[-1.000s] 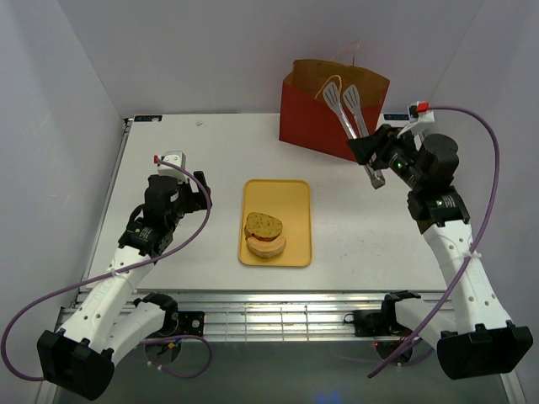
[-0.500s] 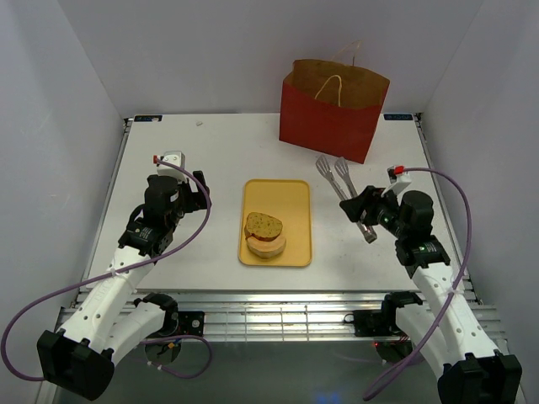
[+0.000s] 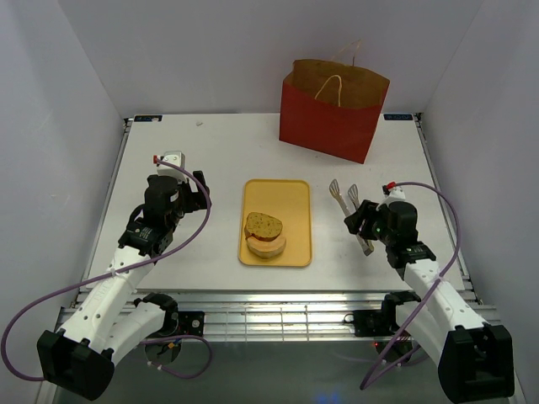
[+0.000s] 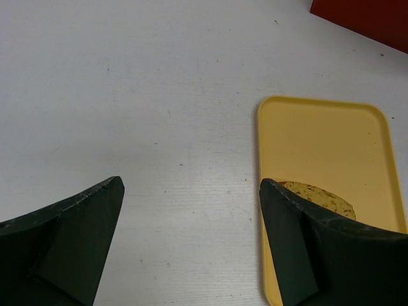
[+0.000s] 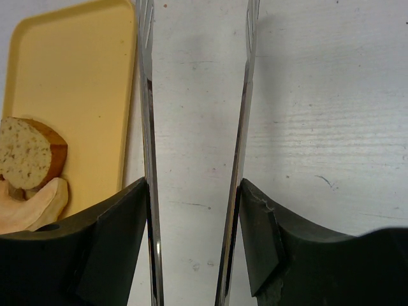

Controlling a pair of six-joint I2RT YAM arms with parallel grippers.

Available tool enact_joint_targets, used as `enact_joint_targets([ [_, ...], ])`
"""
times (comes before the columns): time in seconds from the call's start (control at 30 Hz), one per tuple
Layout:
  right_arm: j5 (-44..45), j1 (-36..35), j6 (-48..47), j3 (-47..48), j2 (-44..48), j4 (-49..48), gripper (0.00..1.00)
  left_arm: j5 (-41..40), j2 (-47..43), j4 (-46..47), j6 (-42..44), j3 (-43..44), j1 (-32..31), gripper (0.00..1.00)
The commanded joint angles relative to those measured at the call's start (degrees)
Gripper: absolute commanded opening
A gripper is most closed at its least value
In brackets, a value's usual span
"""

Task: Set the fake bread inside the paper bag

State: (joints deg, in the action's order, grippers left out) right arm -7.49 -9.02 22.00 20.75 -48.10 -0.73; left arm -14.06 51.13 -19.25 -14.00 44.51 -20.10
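Right wrist: fingers [image 5: 108,255] grip tongs [image 5: 148,159] (seemingly).

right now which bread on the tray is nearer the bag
The speckled slice with the brown crust: it lies on the bag side of the pale roll.

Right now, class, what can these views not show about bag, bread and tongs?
Inside of the bag: top view, its own walls hide any contents; left wrist view shows only a red corner.
Lower piece of bread: top view, the speckled slice covers its upper edge; right wrist view cuts it at the left edge.
Tips of the tongs: right wrist view, cut by the top edge; their middle, top view, hidden by the right gripper.
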Motion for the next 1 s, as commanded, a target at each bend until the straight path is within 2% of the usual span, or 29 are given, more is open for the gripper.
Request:
enact_joint_targets([
  [0.0,2.56,-0.12,-0.73,-1.06,-1.73,-6.99,0.62,0.27,-0.51,0.35,0.20,0.84,-0.29,0.98],
  [0.43,10.56,-3.55,-2.31,-1.16,-9.73,-10.08,0.64,0.53,0.02,0.35,0.20,0.84,-0.29,0.98],
  [0.67,11.70,-4.87,-2.49,-0.28,-14.30,-11.31,0.65,0.71,0.11,0.35,0.20,0.75,-0.29,0.98],
  [0.97,13.98,-8.03,-4.33,3.41,-18.43,-9.38,0.71,0.88,-0.07,0.35,0.20,0.84,-0.29,0.98],
])
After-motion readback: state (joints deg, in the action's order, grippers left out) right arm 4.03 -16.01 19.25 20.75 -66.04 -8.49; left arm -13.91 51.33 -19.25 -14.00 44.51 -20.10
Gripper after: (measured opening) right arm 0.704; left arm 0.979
